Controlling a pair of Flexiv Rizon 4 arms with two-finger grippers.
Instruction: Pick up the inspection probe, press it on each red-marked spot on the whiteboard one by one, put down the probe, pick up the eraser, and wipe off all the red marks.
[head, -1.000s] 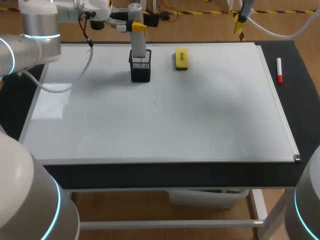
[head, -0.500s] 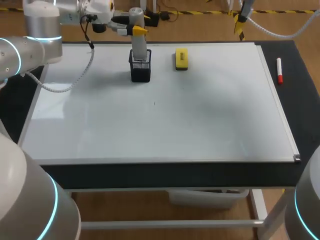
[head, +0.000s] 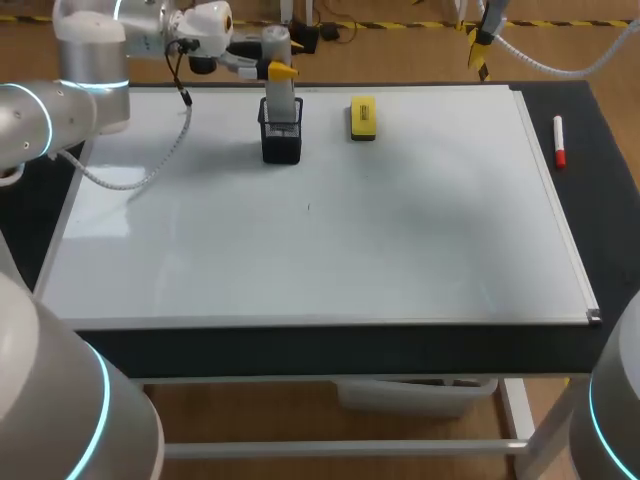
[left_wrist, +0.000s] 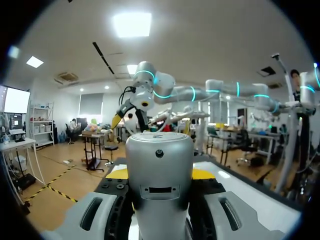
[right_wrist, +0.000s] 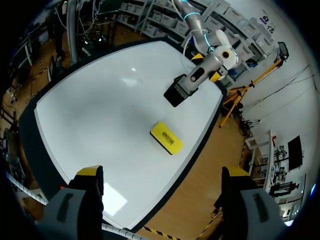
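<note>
The grey cylindrical probe (head: 279, 85) stands upright with its lower end inside the black holder (head: 281, 142) at the far side of the whiteboard (head: 320, 260). My left gripper (head: 276, 69) is shut on the probe's upper half; in the left wrist view the probe (left_wrist: 159, 165) fills the gap between the fingers of that gripper (left_wrist: 160, 176). The yellow eraser (head: 363, 117) lies just right of the holder. My right gripper (right_wrist: 162, 172) hangs open high above the board's far edge, looking down on the eraser (right_wrist: 167, 138) and the holder (right_wrist: 175, 94). No red marks show on the board.
A red marker (head: 559, 142) lies on the black table top to the right of the whiteboard's frame. A tiny dark speck (head: 308, 208) sits on the board in front of the holder.
My left gripper has come down a little with the probe, which now sits deeper in the holder. The right arm has not moved.
</note>
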